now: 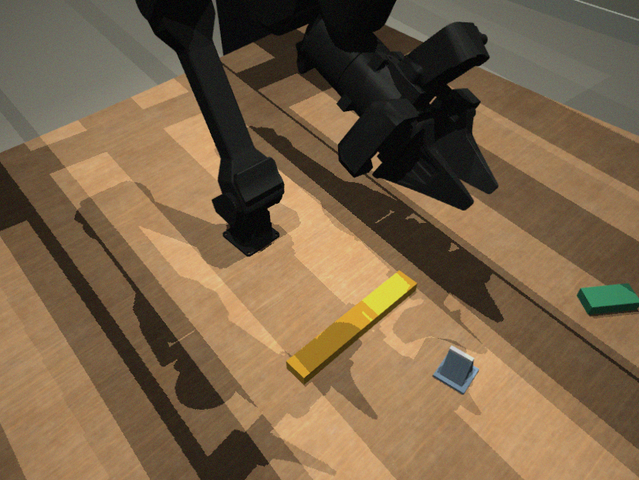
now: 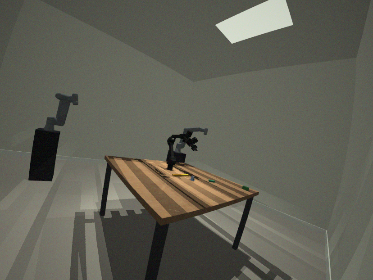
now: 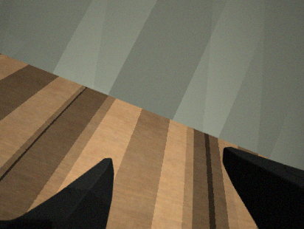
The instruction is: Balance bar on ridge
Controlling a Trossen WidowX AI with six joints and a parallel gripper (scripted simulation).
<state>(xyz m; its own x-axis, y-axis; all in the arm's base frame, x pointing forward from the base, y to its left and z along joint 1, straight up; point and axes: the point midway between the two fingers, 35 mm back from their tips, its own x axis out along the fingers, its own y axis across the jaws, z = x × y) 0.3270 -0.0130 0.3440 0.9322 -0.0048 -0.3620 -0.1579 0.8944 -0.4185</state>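
A long yellow bar [image 1: 351, 328] [image 2: 180, 174] lies flat on the table [image 1: 516, 434] [image 2: 144, 187]. A small blue-grey ridge [image 1: 457, 367] [image 2: 192, 178] stands upright on its square base, to the right of the bar in the top view and apart from it. My gripper [image 1: 480, 198] [image 2: 195, 149] [image 3: 169, 160] is open and empty, high above the table. In the wrist view only table and floor show between and beyond the fingers; neither bar nor ridge is in that view.
A green block [image 1: 608, 298] [image 2: 211, 180] lies to the right of the ridge. Another green block [image 2: 245, 187] is near the table's far right edge in the exterior view. Two grey arms [image 2: 62, 110] [image 2: 195, 129] stand on black pedestals beyond the table.
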